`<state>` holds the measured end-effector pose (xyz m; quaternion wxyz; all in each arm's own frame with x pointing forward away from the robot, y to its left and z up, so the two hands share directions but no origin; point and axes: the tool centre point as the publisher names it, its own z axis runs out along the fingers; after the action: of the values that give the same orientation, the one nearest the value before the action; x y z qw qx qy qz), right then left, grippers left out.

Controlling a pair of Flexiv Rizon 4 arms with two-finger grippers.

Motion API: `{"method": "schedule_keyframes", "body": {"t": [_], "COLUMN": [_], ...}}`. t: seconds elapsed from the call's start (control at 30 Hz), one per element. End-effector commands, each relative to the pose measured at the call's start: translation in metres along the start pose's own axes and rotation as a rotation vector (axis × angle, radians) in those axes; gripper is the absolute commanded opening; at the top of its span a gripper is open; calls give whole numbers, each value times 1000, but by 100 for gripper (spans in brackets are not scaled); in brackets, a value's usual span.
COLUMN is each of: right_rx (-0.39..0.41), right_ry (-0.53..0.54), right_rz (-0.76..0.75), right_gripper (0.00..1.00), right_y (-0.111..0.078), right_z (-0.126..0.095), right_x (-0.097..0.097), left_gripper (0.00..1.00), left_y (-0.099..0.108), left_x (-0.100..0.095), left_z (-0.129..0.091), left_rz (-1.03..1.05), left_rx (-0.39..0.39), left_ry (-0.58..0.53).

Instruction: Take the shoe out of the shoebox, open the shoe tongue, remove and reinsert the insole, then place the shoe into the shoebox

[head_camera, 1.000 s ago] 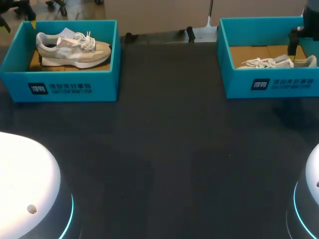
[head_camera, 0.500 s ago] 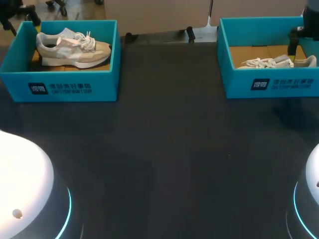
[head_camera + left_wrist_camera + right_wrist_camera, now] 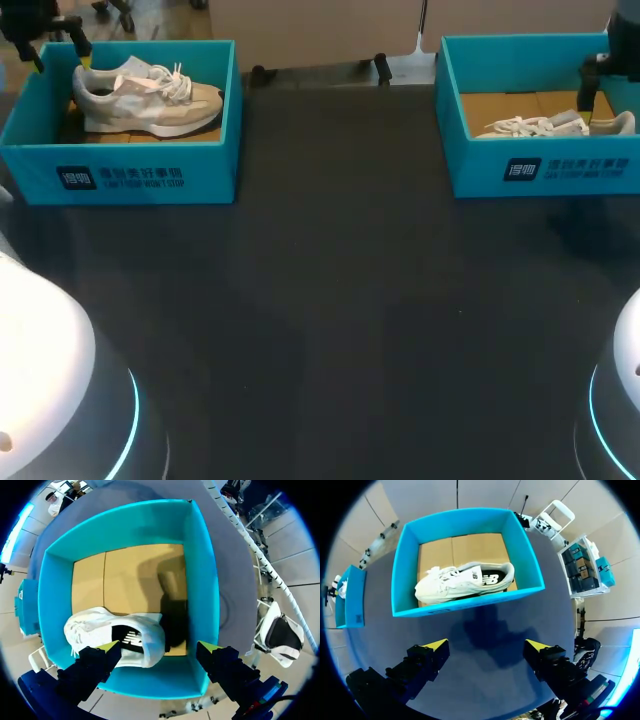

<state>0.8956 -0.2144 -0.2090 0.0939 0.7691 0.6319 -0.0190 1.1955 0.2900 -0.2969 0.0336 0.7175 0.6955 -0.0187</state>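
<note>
Easing left gripper (image 3: 160, 647) over heel of shoe (image 3: 112, 630) inside shoebox (image 3: 200, 580), fingers spread; keeping right gripper (image 3: 487, 645) parked, likewise spread. Likely lining up first grasp for lift-out.

a dark matte table (image 3: 340, 300) is seen in the head view. along its far edge a small black knob (image 3: 260, 74) is set, and well apart from it a second black knob (image 3: 382, 68), just beside a pale grey plate (image 3: 412, 68).
</note>
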Motion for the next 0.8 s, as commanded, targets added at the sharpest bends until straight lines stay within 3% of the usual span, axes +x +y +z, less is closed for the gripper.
{"method": "schedule_keyframes", "body": {"t": [0.03, 0.8], "right_rx": [-2, -2], "right_ry": [0, 0], "right_rz": [1, 1], "right_gripper": [100, 100], "right_y": [-1, -1], "right_z": [0, 0], "right_x": [0, 0], "left_gripper": [100, 100], "left_y": [2, 5], "left_x": [-3, -10], "left_z": [9, 42], "left_rz": [-4, -33], "left_rx": [-10, -17], "left_ry": [7, 65]}}
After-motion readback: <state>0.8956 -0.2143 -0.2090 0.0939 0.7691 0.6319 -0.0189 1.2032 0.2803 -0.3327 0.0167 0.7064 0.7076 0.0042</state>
